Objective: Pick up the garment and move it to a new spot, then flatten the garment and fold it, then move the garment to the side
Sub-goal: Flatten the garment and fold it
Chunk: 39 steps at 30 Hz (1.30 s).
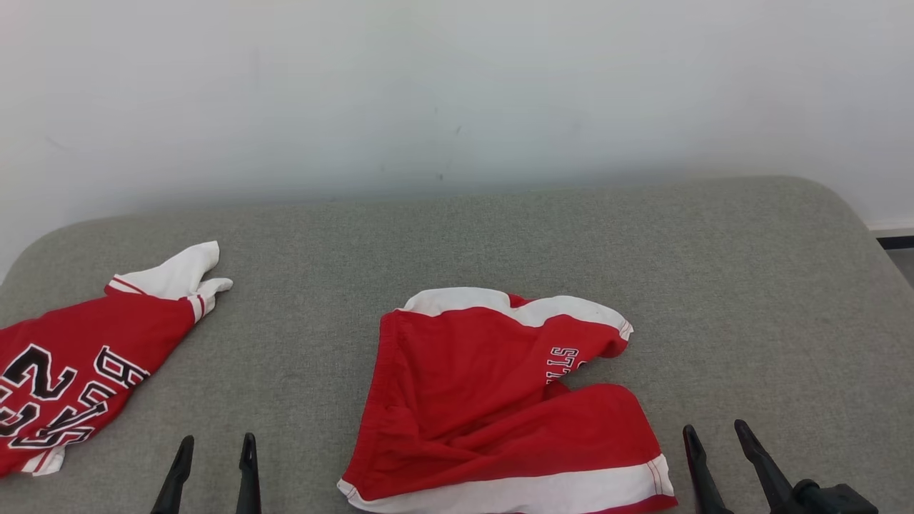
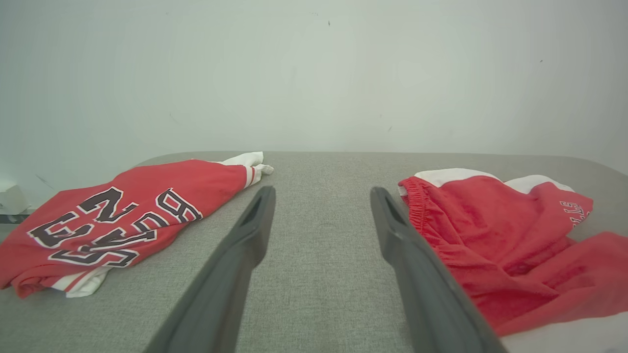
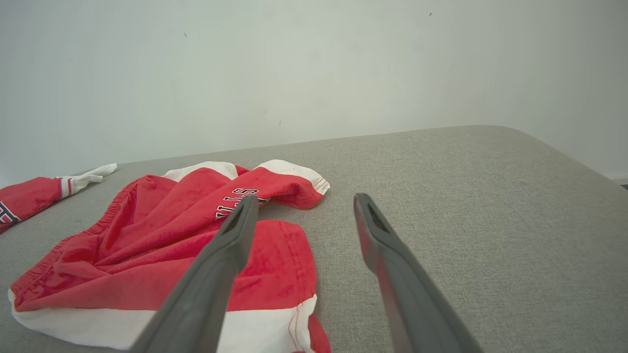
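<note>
The garment (image 1: 78, 364), a red jersey shirt with a white sleeve, striped trim and dark white-outlined lettering, lies crumpled at the far left of the grey padded surface (image 1: 571, 235). It also appears in the left wrist view as the garment (image 2: 122, 211) and, partly, in the right wrist view as the garment (image 3: 24, 198). My left gripper (image 1: 217, 439) is open and empty at the near edge, just right of the shirt and apart from it; its fingers frame bare fabric at the left gripper (image 2: 321, 191). My right gripper (image 1: 714, 427) is open and empty at the lower right, as the right gripper (image 3: 305, 197) confirms.
Another bunched red garment with white bands (image 1: 485, 400) lies in the middle between my grippers, seen as well at the red garment (image 2: 490, 230) and the red garment (image 3: 162, 235). A pale wall (image 1: 457, 93) stands behind. The surface's rounded right edge (image 1: 867, 221) drops off.
</note>
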{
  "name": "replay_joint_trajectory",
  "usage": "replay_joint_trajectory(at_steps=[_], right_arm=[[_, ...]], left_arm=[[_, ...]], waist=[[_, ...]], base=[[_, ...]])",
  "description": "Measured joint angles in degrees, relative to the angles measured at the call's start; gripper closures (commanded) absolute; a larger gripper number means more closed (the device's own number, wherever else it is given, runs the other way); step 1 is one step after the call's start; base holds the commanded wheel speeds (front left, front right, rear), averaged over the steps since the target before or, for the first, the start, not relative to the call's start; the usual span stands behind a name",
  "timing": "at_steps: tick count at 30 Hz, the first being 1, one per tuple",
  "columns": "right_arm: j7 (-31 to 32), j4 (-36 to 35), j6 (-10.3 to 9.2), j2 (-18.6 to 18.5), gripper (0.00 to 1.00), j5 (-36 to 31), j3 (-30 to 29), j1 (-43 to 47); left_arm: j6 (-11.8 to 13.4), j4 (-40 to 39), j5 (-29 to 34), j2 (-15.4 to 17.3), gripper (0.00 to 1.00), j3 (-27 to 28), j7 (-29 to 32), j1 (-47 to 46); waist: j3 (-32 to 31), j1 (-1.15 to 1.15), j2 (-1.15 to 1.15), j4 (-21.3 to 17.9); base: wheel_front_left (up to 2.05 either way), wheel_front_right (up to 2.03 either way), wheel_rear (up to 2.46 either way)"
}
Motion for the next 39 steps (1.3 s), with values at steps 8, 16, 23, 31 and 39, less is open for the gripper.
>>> replay_joint_trajectory(at_steps=[8,16,23,31,39], right_arm=[[0.00,0.90,0.00,-0.13,0.00,0.00,0.63,-0.17],[-0.01,5.90,0.00,-1.81,0.00,0.60,3.08,-1.47],[0.00,12.06,0.00,-3.39,0.00,2.13,8.25,-3.67],[-0.01,17.97,0.00,-3.83,0.00,4.71,14.23,-8.72],[0.00,21.27,0.00,-3.78,0.64,7.27,18.47,-13.11]], left_arm=[[-4.16,1.21,1.74,-1.03,0.00,1.14,0.00,-0.16],[-8.55,7.78,4.37,1.70,0.00,-5.99,-0.01,-2.85],[-8.98,14.99,2.47,4.66,0.00,-14.43,-0.01,-7.55],[-9.02,22.50,-2.55,9.40,0.00,-26.21,-0.01,-16.20],[-9.02,26.98,-6.54,10.65,1.00,-32.32,-0.01,-20.64]], waist=[[0.25,0.00,0.00,0.11],[1.44,0.00,0.00,-0.08],[2.94,0.00,0.00,-0.77],[5.55,0.01,0.00,-1.27],[6.61,0.01,0.00,-1.94]], base=[[0.00,0.00,0.00],[0.00,0.00,0.00],[0.00,0.00,0.00],[0.00,0.00,0.00],[0.00,0.00,0.00]])
